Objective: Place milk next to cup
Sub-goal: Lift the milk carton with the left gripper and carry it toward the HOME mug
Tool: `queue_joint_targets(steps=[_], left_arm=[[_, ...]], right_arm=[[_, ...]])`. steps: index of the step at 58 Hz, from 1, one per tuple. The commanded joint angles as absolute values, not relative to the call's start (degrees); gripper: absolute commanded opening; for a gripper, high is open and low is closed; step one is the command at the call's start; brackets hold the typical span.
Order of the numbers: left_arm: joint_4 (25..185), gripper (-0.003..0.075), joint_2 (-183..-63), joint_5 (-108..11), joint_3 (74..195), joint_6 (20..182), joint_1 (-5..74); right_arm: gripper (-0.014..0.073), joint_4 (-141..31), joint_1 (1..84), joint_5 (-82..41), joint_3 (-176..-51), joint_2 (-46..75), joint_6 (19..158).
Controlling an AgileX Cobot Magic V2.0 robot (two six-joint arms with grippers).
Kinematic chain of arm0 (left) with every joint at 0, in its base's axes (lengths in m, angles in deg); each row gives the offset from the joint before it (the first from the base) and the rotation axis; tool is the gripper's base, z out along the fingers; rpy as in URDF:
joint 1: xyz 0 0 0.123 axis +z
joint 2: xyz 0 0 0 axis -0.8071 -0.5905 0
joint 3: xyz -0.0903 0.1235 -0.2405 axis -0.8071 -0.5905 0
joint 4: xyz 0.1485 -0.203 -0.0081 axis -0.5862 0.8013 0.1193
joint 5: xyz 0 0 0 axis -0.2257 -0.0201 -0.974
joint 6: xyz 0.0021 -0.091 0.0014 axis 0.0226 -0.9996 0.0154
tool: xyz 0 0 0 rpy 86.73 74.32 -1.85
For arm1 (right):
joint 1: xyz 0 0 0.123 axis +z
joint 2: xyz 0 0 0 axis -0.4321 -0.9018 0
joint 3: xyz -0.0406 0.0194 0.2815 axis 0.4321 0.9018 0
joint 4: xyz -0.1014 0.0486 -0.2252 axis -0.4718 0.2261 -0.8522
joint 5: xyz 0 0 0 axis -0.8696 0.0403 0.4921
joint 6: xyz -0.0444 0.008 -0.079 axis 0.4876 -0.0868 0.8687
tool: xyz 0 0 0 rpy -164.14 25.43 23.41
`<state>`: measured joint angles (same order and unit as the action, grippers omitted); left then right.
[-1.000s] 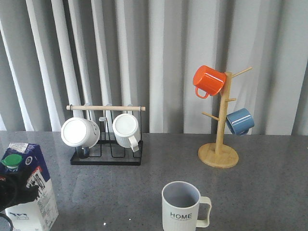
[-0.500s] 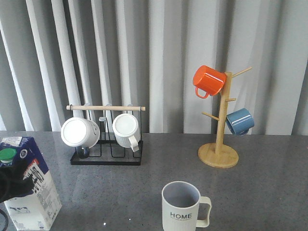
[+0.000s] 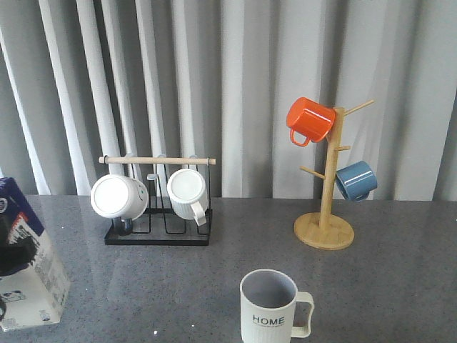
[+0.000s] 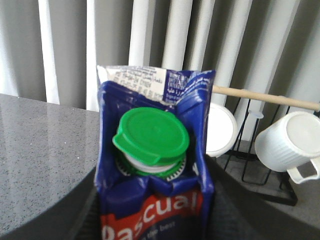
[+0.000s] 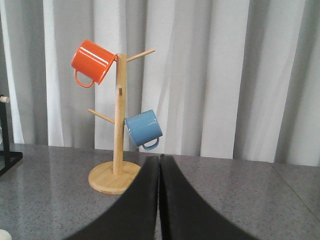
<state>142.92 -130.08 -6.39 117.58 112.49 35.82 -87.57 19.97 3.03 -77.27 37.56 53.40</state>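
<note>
The milk [image 3: 32,279], a dark-blue and white carton, leans tilted at the far left edge of the front view, partly cut off. My left gripper [image 3: 7,251] is shut on it. In the left wrist view the carton's green cap [image 4: 151,136] and red "Pascual" band sit between the dark fingers [image 4: 235,215]. The cup [image 3: 271,307], a pale mug marked "HOME", stands at the front centre, well to the right of the milk. My right gripper [image 5: 159,162] is shut and empty, and shows only in its own wrist view.
A black wire rack [image 3: 157,236] with a wooden bar holds two white mugs [image 3: 118,196] behind the milk. A wooden mug tree [image 3: 325,230] at the back right carries an orange mug [image 3: 309,120] and a blue mug [image 3: 355,180]. Grey curtains hang behind the table.
The milk carton has moved left in my left gripper, and its cap has left the front view. The cup and the racks have not moved.
</note>
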Motion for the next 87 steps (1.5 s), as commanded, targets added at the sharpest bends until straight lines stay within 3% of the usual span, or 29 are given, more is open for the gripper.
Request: queue_joint_targets(steps=[1,16,33,87], left_arm=[[152.05,0.0199,-130.53,1.61,121.86,123.53,27.96],[154.73,0.0199,-140.02,8.84,131.41,123.95,12.01],[157.23,0.0199,-153.79,14.76,142.55,124.0,4.03],[157.36,0.0199,-162.95,17.51,143.83,117.43,1.17]], right_arm=[[-0.001,-87.66,19.63,7.18,-78.64,37.64,53.74],[-0.001,-87.66,19.63,7.18,-78.64,37.64,53.74],[-0.001,-87.66,19.63,7.18,-78.64,37.64,53.74],[-0.001,-87.66,19.63,7.18,-78.64,37.64,53.74]])
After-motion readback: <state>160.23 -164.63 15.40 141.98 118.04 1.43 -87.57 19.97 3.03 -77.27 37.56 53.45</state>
